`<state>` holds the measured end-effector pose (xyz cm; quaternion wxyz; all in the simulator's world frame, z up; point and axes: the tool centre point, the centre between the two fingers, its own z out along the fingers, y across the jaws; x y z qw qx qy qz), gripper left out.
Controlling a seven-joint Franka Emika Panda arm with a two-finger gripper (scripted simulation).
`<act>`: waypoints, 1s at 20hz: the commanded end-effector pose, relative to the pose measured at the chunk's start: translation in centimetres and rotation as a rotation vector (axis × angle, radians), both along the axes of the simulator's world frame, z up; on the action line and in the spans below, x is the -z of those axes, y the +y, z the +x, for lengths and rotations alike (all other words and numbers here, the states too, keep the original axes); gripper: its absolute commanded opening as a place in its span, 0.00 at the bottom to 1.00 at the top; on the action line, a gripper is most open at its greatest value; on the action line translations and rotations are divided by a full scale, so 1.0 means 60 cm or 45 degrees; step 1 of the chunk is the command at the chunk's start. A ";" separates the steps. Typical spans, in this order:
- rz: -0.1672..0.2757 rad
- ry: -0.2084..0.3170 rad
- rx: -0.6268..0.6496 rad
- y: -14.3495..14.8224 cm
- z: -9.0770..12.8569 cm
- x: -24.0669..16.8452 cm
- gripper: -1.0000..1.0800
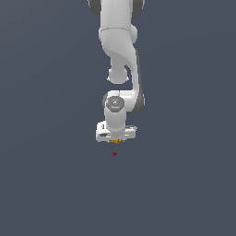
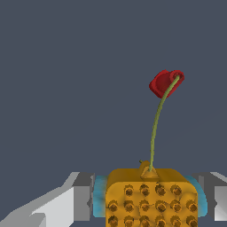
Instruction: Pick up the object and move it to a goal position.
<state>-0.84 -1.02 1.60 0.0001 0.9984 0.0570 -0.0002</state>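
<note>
The object point(image 2: 150, 197) is an orange-yellow lumpy piece with rows of small knobs. A thin green stem point(image 2: 156, 128) rises from it to a small red tip point(image 2: 165, 83). In the wrist view it sits between my two fingers point(image 2: 82, 197), with its light blue part showing on both sides of the orange. In the exterior view only a speck of orange point(image 1: 117, 141) shows under my white gripper point(image 1: 116, 137), with the red tip point(image 1: 115, 153) just below. The gripper is shut on the object.
The plain dark grey surface point(image 1: 184, 184) fills both views. The white arm point(image 1: 120, 50) comes down from the top of the exterior view. Nothing else shows.
</note>
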 end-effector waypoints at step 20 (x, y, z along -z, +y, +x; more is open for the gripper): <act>0.000 0.000 0.000 0.040 -0.024 -0.085 0.00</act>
